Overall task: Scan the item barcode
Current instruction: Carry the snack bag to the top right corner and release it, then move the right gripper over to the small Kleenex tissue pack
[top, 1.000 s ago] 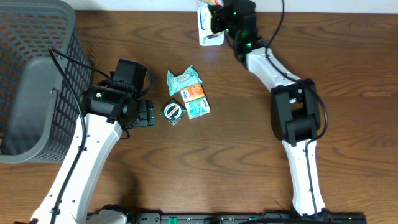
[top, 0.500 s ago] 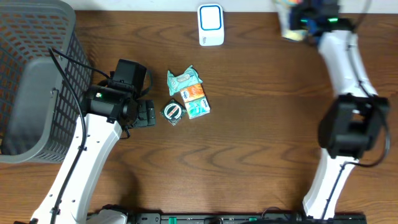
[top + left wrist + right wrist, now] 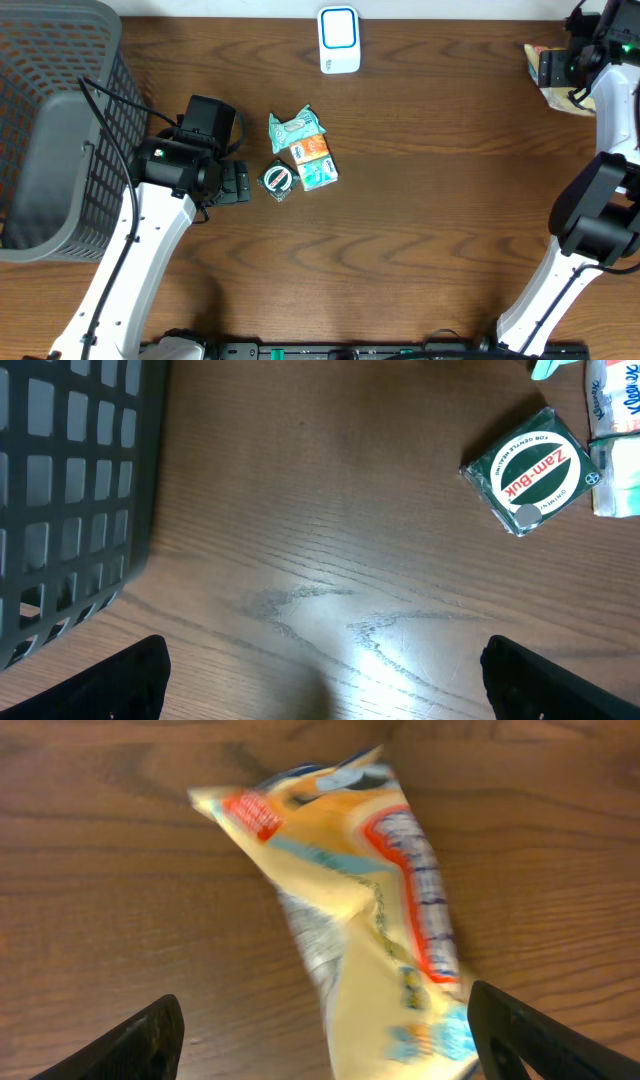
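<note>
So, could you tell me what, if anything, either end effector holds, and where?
Nothing: the left end effector and right end effector are open; the yellow packet lies ungripped beneath.

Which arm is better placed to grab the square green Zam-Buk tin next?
Probably left: the left gripper hangs open close by the square green Zam-Buk tin, while the right gripper sits far off over the crumpled yellow packet.

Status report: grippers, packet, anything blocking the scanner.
Left gripper open, empty. Right gripper open over yellow-orange crinkled packet on brown wooden table. White-and-blue scanner unobstructed.
</note>
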You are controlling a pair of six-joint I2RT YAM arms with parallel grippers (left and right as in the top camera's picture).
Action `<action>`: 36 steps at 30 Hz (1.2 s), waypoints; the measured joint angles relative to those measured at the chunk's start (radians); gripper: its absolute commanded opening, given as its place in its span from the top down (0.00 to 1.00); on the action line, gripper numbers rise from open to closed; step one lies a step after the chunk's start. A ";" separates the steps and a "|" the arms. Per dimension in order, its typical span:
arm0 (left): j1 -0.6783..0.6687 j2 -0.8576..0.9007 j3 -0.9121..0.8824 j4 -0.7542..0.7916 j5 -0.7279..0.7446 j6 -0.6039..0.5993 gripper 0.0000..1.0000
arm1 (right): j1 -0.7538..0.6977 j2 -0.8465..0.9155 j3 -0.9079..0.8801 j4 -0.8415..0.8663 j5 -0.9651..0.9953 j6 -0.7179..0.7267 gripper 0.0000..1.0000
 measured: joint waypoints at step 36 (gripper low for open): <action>0.000 0.000 0.000 0.000 0.000 0.000 0.02 | 0.692 0.000 -0.005 -0.336 -0.559 0.216 0.15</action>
